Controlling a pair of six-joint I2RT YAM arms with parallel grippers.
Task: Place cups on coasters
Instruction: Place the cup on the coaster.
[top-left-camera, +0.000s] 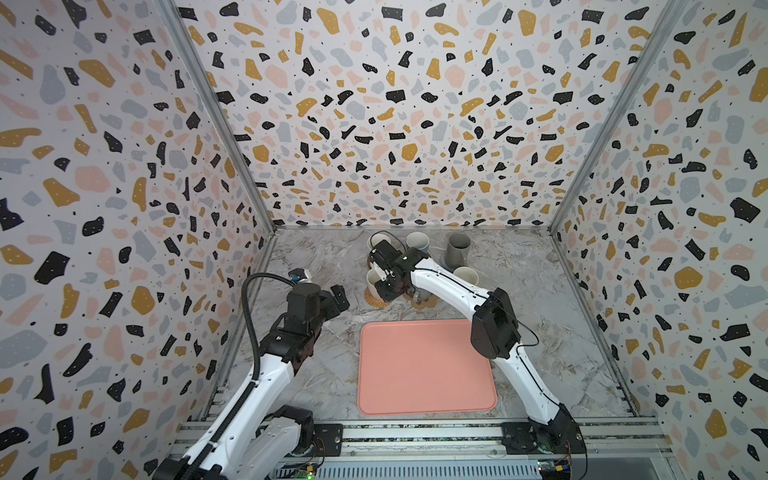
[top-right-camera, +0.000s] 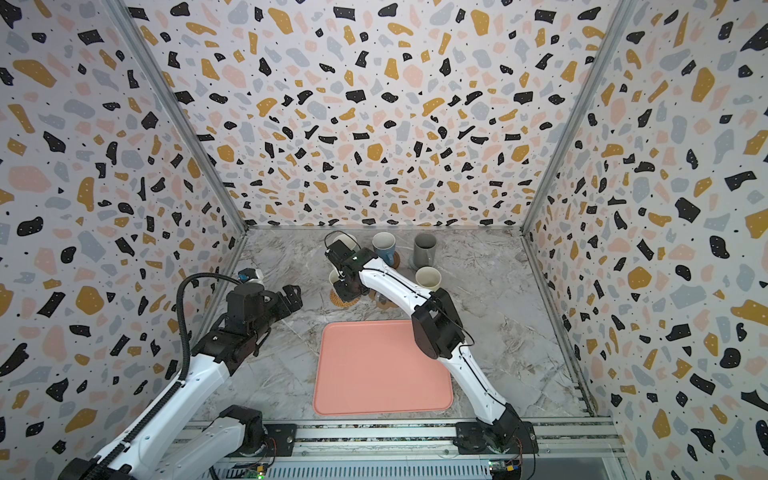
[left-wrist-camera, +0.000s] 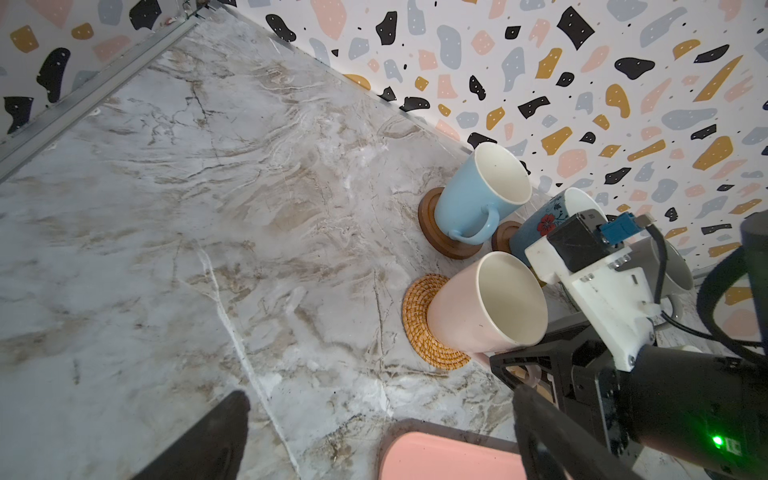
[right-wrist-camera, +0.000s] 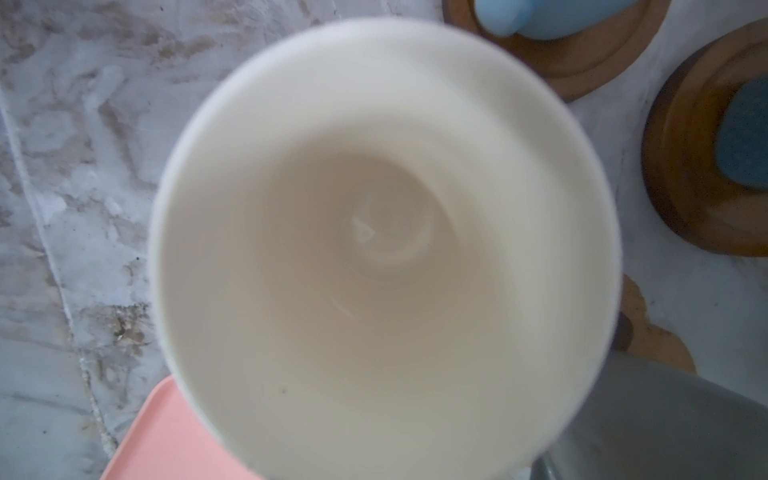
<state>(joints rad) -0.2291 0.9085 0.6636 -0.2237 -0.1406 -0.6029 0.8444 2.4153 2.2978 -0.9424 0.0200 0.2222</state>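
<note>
The pink cup (left-wrist-camera: 486, 307) stands upright on the woven rattan coaster (left-wrist-camera: 424, 332). My right gripper (top-left-camera: 387, 287) is down at its handle, and the fingers' gap is hidden. The cup's cream inside (right-wrist-camera: 386, 249) fills the right wrist view. A light blue cup (left-wrist-camera: 478, 195) sits on a wooden disc (left-wrist-camera: 440, 237), and a flowered blue cup (left-wrist-camera: 540, 224) on a second disc (left-wrist-camera: 503, 239). A grey cup (right-wrist-camera: 665, 428) stands on the paw coaster (right-wrist-camera: 652, 332). A tall dark grey cup (top-left-camera: 457, 249) and a light green cup (top-left-camera: 465, 276) stand further right. My left gripper (top-left-camera: 338, 297) hangs open and empty, left of the cups.
The large pink tray (top-left-camera: 428, 365) lies in the middle front of the marble table (top-left-camera: 540, 291). Patterned walls (top-left-camera: 124, 208) close in the left, back and right. The right arm (top-left-camera: 449, 282) reaches over the paw coaster and the grey cup.
</note>
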